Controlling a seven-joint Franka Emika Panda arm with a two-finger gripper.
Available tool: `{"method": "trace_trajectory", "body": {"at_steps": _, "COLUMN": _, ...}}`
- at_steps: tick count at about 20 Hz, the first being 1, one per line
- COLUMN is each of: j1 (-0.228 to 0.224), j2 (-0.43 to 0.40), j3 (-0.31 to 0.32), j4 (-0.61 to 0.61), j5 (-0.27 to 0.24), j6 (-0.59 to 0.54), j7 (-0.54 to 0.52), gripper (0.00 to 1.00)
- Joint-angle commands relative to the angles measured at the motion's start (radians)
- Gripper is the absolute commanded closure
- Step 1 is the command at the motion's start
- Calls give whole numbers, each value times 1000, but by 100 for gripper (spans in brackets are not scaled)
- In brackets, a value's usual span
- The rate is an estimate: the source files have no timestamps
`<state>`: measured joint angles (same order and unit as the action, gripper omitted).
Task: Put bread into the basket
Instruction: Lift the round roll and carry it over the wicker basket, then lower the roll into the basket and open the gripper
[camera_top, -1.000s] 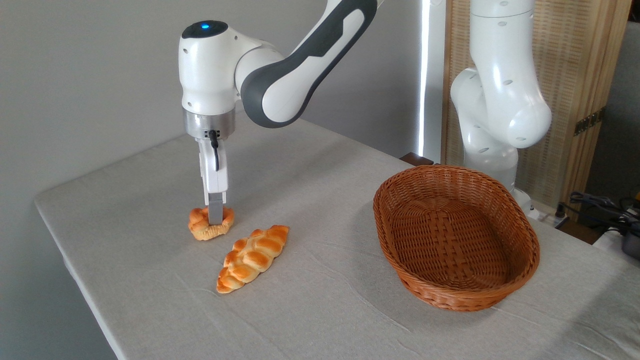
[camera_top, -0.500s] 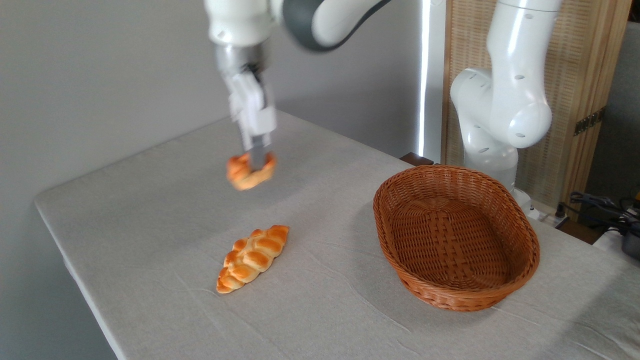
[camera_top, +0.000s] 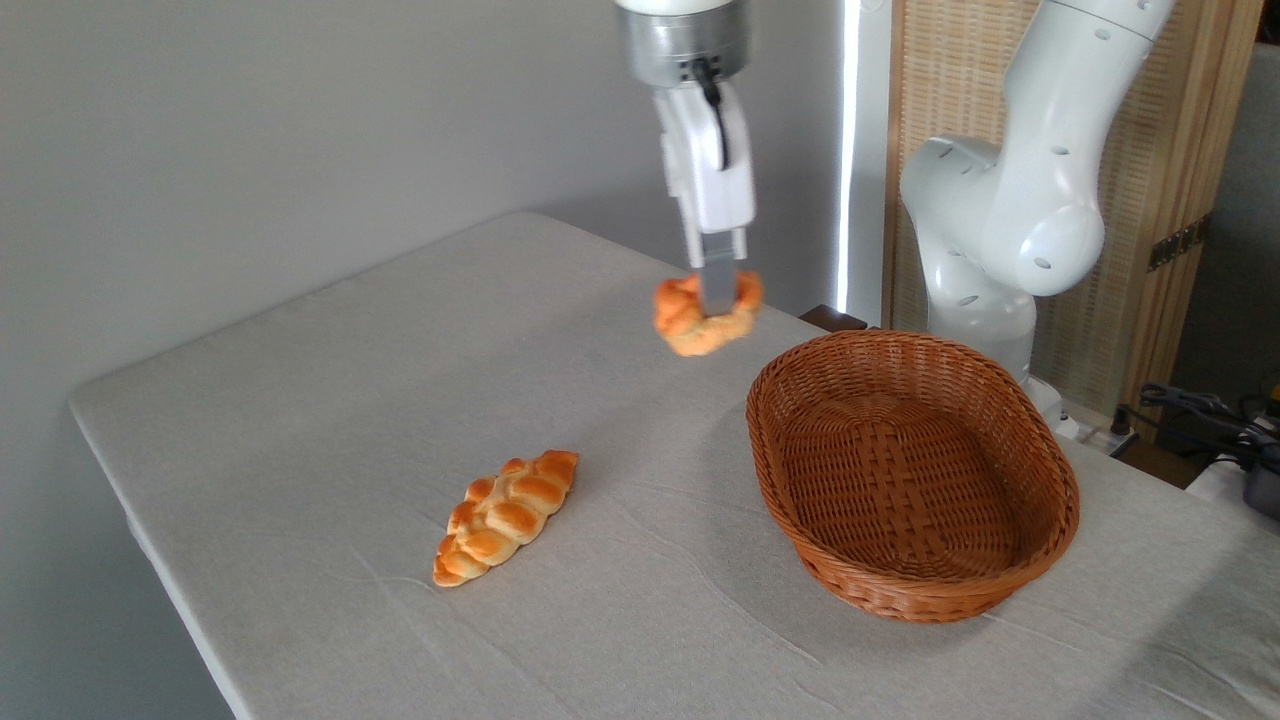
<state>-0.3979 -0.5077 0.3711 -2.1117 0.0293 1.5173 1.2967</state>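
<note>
The bread (camera_top: 688, 320), a small round golden-orange bun, hangs in the air well above the table. My gripper (camera_top: 718, 298) is shut on it from above, one grey finger showing across its front. The bun sits just left of the far left rim of the basket (camera_top: 1050, 470), a large oval reddish-brown wicker basket that stands empty on the right side of the table.
A longer braided loaf (camera_top: 508, 515) lies on the grey tablecloth (camera_top: 300, 420) left of the middle. The arm's white base (camera_top: 985, 240) stands behind the basket. Cables (camera_top: 1200, 410) lie at the far right edge.
The gripper has lifted the bread off the table and carried it up and to the right, from beside the braided loaf to near the basket's left rim.
</note>
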Motion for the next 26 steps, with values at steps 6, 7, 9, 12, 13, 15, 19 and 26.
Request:
{"method": "trace_trajectory", "body": {"at_steps": 6, "j1": -12, "j2": -184, "j3": 40, "j4": -220, "j5": 73, "j6": -55, "j7": 133, "gripper": 52}}
{"method": "trace_trajectory", "body": {"at_steps": 7, "j1": -12, "j2": -184, "j3": 40, "j4": -241, "j5": 75, "j6": -55, "j7": 131, "gripper": 52}}
{"method": "trace_trajectory", "body": {"at_steps": 9, "j1": -13, "j2": -181, "j3": 40, "j4": -269, "j5": 112, "j6": -54, "j7": 133, "gripper": 51}}
{"method": "trace_trajectory", "body": {"at_steps": 12, "j1": -13, "j2": -155, "j3": 41, "j4": -290, "j5": 135, "j6": -49, "j7": 133, "gripper": 48}}
{"method": "trace_trajectory", "body": {"at_steps": 13, "j1": -16, "j2": -150, "j3": 55, "j4": -307, "j5": 158, "j6": -49, "j7": 133, "gripper": 46}}
{"method": "trace_trajectory", "body": {"at_steps": 15, "j1": -19, "j2": -150, "j3": 77, "j4": -327, "j5": 161, "j6": -39, "j7": 128, "gripper": 36}}
{"method": "trace_trajectory", "body": {"at_steps": 19, "j1": -27, "j2": -137, "j3": 138, "j4": -338, "j5": 166, "j6": -23, "j7": 122, "gripper": 7}}
{"method": "trace_trajectory", "body": {"at_steps": 26, "j1": -84, "j2": -112, "j3": 186, "j4": -344, "j5": 155, "j6": -12, "j7": 128, "gripper": 0}}
